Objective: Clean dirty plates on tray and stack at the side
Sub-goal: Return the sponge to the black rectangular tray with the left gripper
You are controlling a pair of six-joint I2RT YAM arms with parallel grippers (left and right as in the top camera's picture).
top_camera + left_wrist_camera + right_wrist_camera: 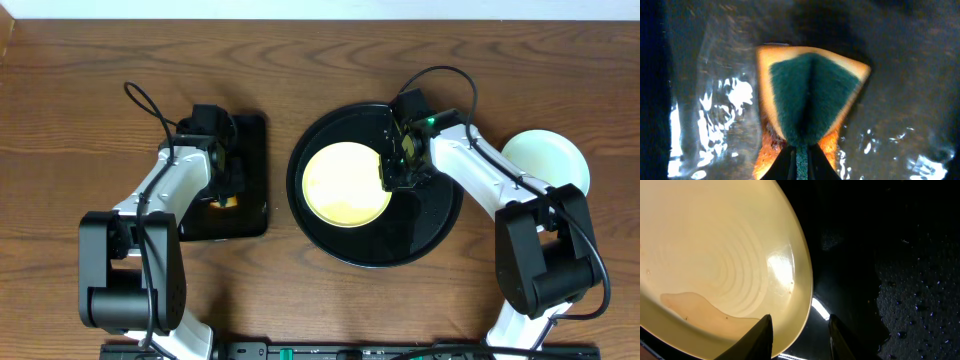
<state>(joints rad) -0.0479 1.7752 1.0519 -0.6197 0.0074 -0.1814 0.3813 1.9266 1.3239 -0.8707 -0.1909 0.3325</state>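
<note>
Straddling the rim, the right gripper (800, 321) stands partly open, clamping nothing. Its yellow plate (715, 255) lies on the round tray (430, 225) and shows a pale smear. A mint plate (550, 160) sits aside, right. The left gripper (801, 156) pinches the sponge (807, 95) over the rectangular tray (250, 215). Judgement: last plate outstanding.

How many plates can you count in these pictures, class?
2. A pale yellow plate lies on the round black tray; a pale green plate sits on the table right of the tray. Another may hide beneath it.
</note>
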